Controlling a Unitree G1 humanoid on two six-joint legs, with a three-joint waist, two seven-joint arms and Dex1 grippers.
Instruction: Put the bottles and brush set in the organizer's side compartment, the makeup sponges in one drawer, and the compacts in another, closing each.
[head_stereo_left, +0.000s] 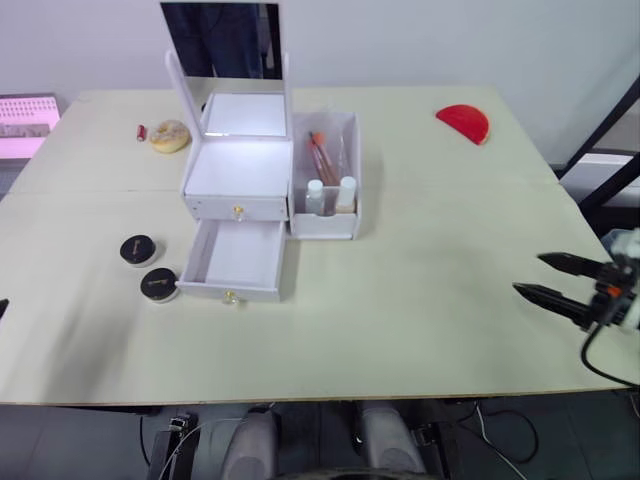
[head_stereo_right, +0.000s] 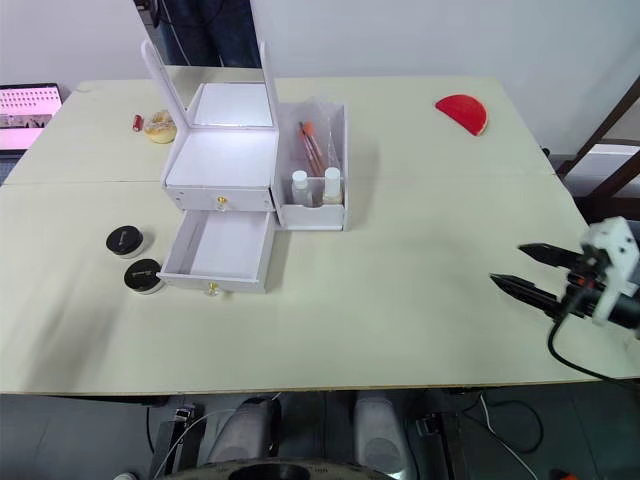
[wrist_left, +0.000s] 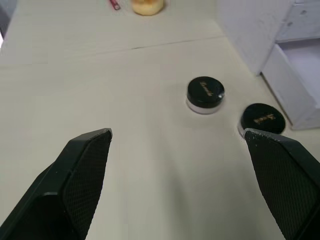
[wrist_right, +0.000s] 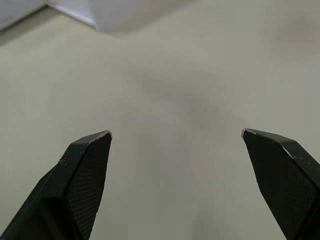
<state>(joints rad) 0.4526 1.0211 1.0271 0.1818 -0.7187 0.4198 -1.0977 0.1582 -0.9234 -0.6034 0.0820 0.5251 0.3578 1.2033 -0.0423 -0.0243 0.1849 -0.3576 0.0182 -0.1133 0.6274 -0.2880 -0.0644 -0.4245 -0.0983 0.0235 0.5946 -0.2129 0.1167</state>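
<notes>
Compacts (head_stereo_left: 137, 249) (head_stereo_left: 158, 284) (two black ones) lie on the bench (head_stereo_left: 420, 300) just left of the organizer's (head_stereo_left: 240, 180) open lower drawer (head_stereo_left: 236, 262). Both left fingers (wrist_left: 85, 170) and right fingers (wrist_right: 85, 170) gape wide, holding nothing.

You are seeing the organizer (head_stereo_left: 240, 175) sitting mid-table, its lower drawer (head_stereo_left: 233, 262) standing open, two compacts (head_stereo_left: 148, 267) lying left of it, bottles (head_stereo_left: 330, 195) standing in its right side compartment (head_stereo_left: 325, 222).
</notes>
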